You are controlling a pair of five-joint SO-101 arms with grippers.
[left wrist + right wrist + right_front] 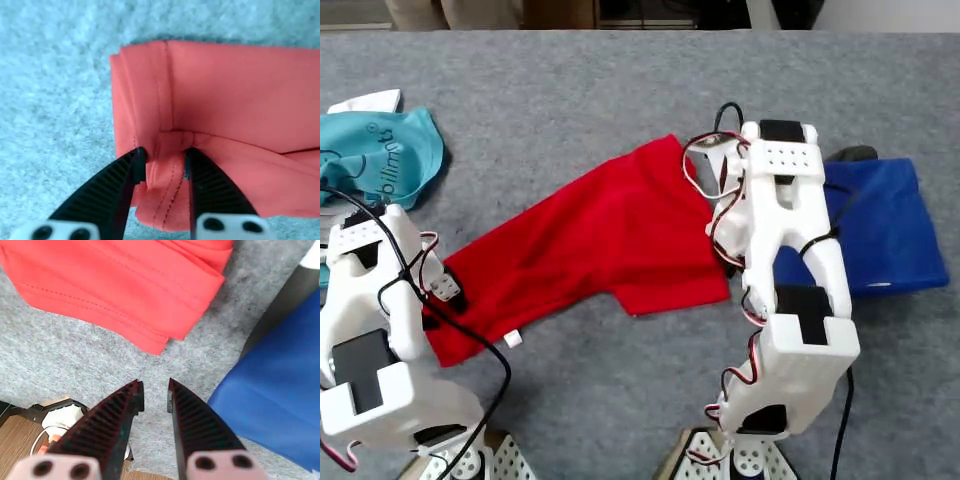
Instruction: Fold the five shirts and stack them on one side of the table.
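Between the part-open jaws of the left gripper (164, 162): a hem fold of the red cloth shirt (225, 100), not yet clamped, with the ribbed black fingers (125, 175) on either side. Stretches away beyond those jaws as a long, half-folded band, flat on the grey felt table cover (50, 100). Runs, in the high view, slantwise from the left jaws across to the right arm, with a short sleeve ending just ahead of the right gripper (155, 390). Hangs there over bare felt with jaws slightly parted, nothing between them, tips short of the sleeve's stitched hem. Close to one side of the right jaws: a folded royal-blue cloth shirt (280, 405), flat on the felt, apart from the red one. Well away from the left jaws, off to the side opposite the red band: a crumpled teal cloth shirt (380, 155), with a small white piece of cloth (365, 102) just beside it.
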